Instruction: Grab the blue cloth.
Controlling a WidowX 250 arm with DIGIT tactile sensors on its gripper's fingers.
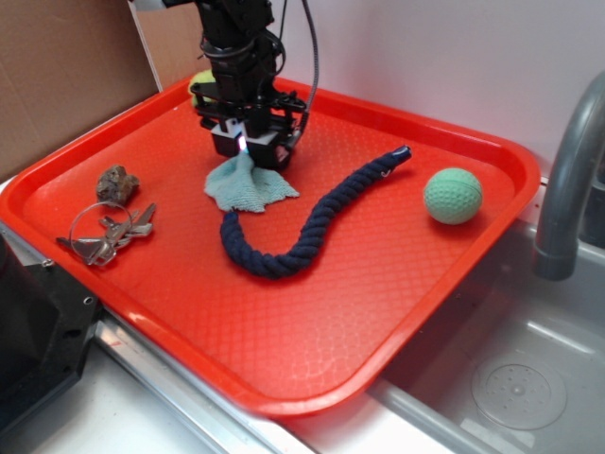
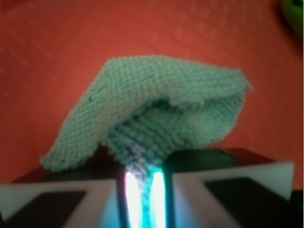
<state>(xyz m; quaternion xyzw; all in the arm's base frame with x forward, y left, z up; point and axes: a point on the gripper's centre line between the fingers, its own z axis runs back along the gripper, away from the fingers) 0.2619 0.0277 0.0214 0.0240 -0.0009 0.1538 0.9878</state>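
The gripper (image 1: 245,144) pinches the blue cloth (image 1: 248,185) at its far edge. The cloth's near part drapes onto the red tray (image 1: 378,284).

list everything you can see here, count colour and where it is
pale blue-green terry cloth: 1, pinched and lifted at one edge, tray's far middle
dark navy braided rope: 1, curving across tray centre
green dimpled ball: 1, tray's right side
metal keys on a ring: 1 bunch, silver, tray's left
brown rough lump: 1, just behind the keys
red plastic tray: 1, under all of these
grey faucet: 1, right edge, over a metal sink
black gripper: 1, fingers shut on the cloth
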